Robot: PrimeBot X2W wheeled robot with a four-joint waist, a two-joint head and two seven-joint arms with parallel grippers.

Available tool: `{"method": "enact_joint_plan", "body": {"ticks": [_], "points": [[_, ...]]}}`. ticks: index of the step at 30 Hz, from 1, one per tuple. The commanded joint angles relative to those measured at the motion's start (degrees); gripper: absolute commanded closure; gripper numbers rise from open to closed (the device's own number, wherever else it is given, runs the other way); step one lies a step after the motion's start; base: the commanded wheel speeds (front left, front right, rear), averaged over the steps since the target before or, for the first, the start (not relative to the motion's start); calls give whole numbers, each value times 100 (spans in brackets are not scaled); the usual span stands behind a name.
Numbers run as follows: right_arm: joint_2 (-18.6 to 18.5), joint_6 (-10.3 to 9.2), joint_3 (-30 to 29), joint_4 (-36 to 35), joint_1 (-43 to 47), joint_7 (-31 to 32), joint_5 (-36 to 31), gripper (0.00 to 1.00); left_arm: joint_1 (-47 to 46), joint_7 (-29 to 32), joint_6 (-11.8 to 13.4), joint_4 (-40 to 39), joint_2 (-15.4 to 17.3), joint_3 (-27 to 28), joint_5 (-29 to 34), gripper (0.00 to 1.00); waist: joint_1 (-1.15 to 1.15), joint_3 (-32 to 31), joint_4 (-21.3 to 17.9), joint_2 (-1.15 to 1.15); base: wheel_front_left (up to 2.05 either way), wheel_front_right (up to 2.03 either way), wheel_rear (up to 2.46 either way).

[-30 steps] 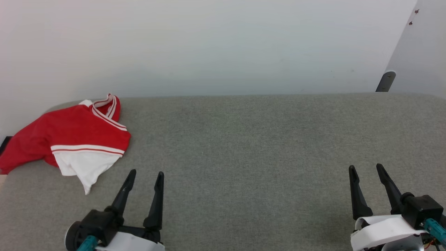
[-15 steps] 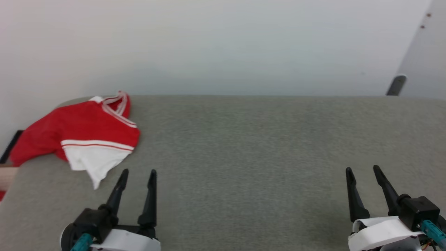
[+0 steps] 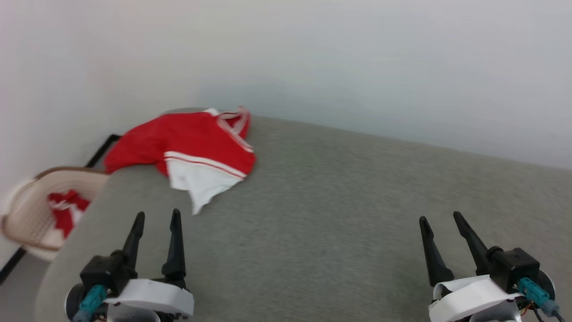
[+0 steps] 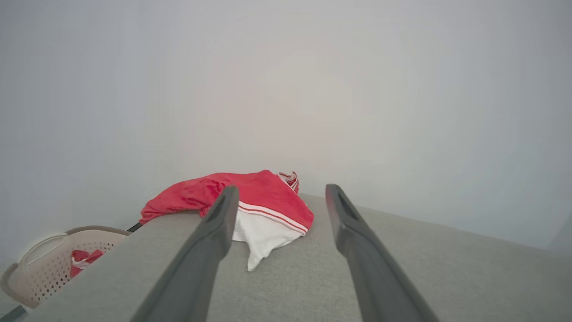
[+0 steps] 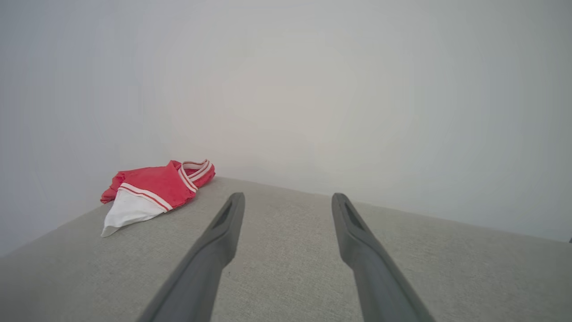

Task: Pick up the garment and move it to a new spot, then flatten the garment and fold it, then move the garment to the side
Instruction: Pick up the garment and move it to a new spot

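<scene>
Red garment (image 3: 196,138), one; left tool (image 3: 157,213), right tool (image 3: 439,217)

soft matt cloth garment (image 3: 187,143), table (image 3: 335,201) covered in grey woven fabric, a bit rough, left hand (image 3: 156,215) and right hand (image 3: 440,217) matt black plastic, basket (image 3: 27,214) beige perforated plastic, wall (image 3: 313,58) smooth and matt

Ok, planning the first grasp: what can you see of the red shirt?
The garment is a red short-sleeved shirt of soft-looking cloth, with a white sleeve and white-red-white striped trim at collar and sleeve seam. It lies crumpled at the far left corner of the grey surface, one end drooping over the edge; nothing else touches it.
</scene>
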Motion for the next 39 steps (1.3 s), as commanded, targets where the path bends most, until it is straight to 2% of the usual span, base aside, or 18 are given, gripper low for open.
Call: {"method": "enact_joint_plan", "body": {"ticks": [1, 6, 11, 17, 25, 30, 36, 39], "points": [[1, 2, 45, 41, -25, -23, 38, 0, -77, 52, -3, 39, 22, -12, -51, 0, 0, -195, 720, 0, 0, 0, 0], [14, 2, 55, 83, -42, -2, 27, 0, -332, 313, -83, 87, 57, -42, -226, 0, 0, -154, 992, 0, 0, 0, 0], [-83, 2, 81, 20, -136, 92, -31, 0, -1041, 1085, -300, 235, 296, -231, -562, 0, 0, 116, 969, 0, 0, 0, 0], [-304, 2, 170, -301, -462, 312, -174, 0, -2374, 1918, -402, 568, 785, -458, -1043, 0, 0, 923, 577, 0, 0, 0, 0], [-589, 2, 227, -715, -1017, 495, -191, 0, -4122, 2982, -419, 1499, 1344, -717, -1492, 0, 0, 2032, -52, 0, 0, 0, 0], [-650, 1, 259, -895, -1229, 543, -227, 0, -4812, 3480, -421, 2061, 1567, -896, -1636, 0, 0, 2489, -310, 0, 0, 0, 0], [-710, 1, 361, -1146, -1496, 613, -234, 0, -5574, 4420, -421, 3015, 1838, -1135, -1799, 0, 0, 3078, -690, 0, 0, 0, 0], [-724, 1, 395, -1257, -1585, 645, -238, 0, -5821, 4688, -416, 3447, 2057, -1168, -1847, 0, 0, 3332, -853, 0, 0, 0, 0]]}}
